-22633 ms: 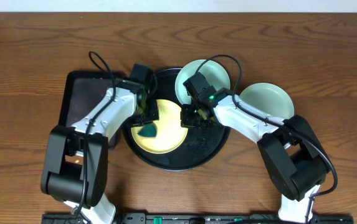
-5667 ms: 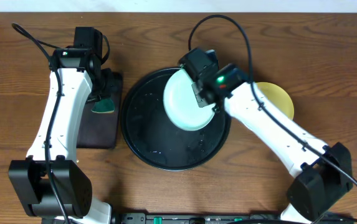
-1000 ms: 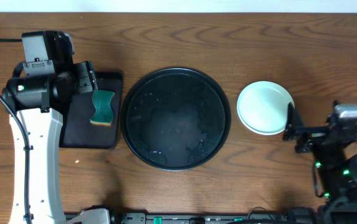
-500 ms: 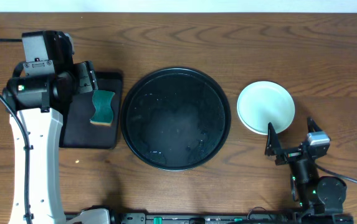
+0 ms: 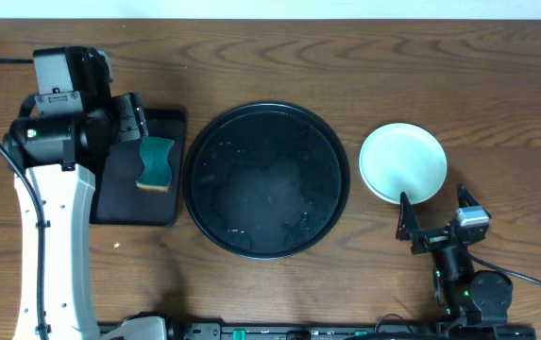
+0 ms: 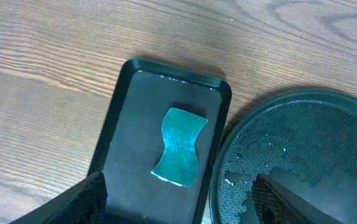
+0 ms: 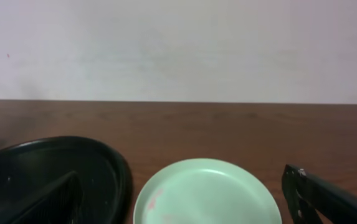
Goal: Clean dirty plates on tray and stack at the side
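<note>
Wooden table point(image 5: 270, 57); tray point(image 5: 251, 170) at centre, bare; plates point(image 5: 403, 162) stacked centre right. Left gripper point(image 6: 178, 205) and right gripper point(image 5: 433, 208) spread, empty. Stacking apparently done; next, merely parking both arms.

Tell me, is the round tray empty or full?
Empty. The tray shows only wet specks on its black floor. The mint plate lies outside it, on the table beside it.

sponge point(image 6: 179, 147) on small tray point(image 6: 127, 118) | wet round tray point(image 6: 328, 130) just beside | left gripper point(image 6: 178, 188) spread
</note>
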You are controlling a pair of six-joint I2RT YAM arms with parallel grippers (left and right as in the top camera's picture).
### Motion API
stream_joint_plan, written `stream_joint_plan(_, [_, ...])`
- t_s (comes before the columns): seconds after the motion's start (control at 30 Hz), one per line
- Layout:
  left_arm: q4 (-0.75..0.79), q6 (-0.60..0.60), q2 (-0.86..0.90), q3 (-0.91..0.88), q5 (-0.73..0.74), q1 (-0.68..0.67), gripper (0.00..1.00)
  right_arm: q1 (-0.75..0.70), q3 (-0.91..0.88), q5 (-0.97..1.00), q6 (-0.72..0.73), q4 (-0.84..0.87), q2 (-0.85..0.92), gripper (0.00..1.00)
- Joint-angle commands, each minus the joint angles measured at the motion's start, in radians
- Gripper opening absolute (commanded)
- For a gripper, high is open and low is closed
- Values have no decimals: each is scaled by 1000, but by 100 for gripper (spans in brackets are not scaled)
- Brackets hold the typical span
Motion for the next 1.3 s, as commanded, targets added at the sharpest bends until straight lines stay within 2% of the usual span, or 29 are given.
stream_joint_plan(0.0, [-2, -5, -2, 17, -2, 1, 75, 0, -4, 0, 9, -5, -10, 99])
stream_joint_plan(0.13, [-2, -5, -2, 17, -2, 1, 75, 0, -3, 6, 10, -74, -10, 99])
stream_joint_plan(1.27, [-2, -5, -3, 17, -2, 1, 76, 0, -3, 6, 10, -72, -8, 99])
